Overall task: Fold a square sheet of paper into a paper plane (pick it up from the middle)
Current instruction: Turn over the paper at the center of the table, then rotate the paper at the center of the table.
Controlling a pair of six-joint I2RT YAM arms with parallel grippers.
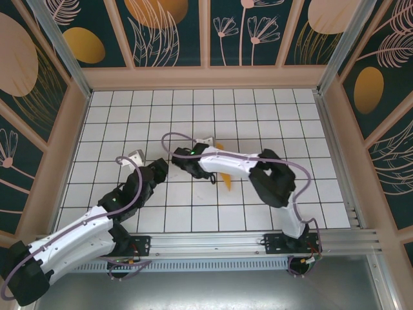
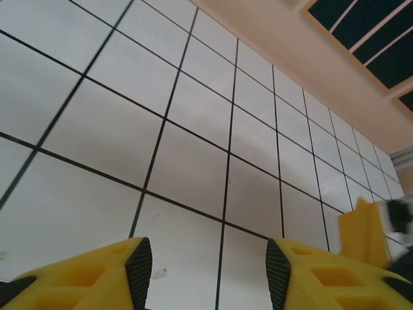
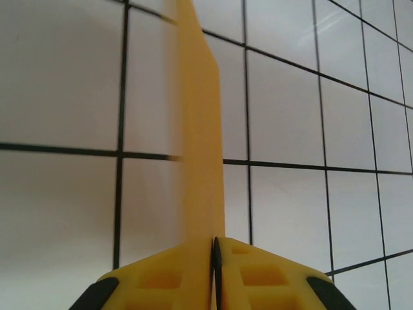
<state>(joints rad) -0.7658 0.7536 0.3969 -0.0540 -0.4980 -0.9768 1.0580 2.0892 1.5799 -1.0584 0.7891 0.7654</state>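
White gridded table; dark floral wall panels around; metal rail near edge.

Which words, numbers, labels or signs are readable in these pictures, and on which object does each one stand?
None can be read.
The paper is plain orange, with no print on the side that shows.
The walls carry only leaf and flower drawings.
The table has only grid lines.
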